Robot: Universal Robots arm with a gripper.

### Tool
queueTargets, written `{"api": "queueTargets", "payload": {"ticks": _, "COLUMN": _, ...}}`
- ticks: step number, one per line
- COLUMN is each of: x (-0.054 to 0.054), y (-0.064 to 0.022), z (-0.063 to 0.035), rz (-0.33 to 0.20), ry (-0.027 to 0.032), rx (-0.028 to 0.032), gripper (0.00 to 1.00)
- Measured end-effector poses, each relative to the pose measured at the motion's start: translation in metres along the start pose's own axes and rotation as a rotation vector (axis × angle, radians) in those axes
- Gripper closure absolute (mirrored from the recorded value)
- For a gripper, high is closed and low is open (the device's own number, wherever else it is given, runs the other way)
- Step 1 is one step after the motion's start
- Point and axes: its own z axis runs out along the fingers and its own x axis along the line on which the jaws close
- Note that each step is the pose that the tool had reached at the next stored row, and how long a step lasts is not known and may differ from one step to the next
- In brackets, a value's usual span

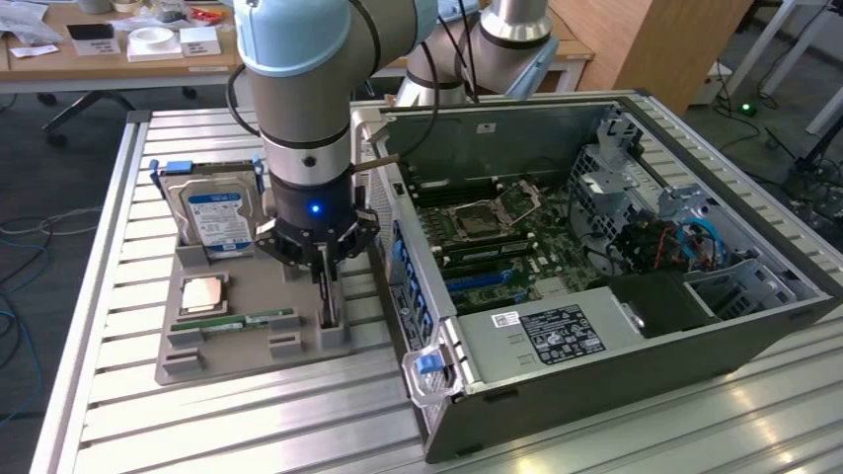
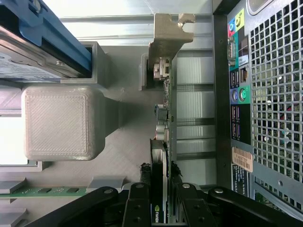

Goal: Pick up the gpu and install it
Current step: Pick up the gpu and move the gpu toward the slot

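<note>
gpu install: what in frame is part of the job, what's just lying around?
Part of the job:
- gpu, standing on edge in the gray holder
- hand, down at the gpu
- open computer case with its motherboard

Lying about:
- hard drive
- CPU
- memory stick

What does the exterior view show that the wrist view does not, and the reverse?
Exterior view: the motherboard inside the open case, and the power supply. Wrist view: the coloured ports on the case's rear panel. Both: the gripper shut on the gpu, which stands in the gray holder that also carries the hard drive.
</note>
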Motion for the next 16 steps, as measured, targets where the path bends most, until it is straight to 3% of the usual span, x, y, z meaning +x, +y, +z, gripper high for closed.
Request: {"api": "queueTargets", "payload": {"ticks": 16, "x": -0.0001, "y": 0.0003, "z": -0.0063, "rz": 0.0, "ry": 0.0, "rx": 0.0001, "gripper": 0.74}}
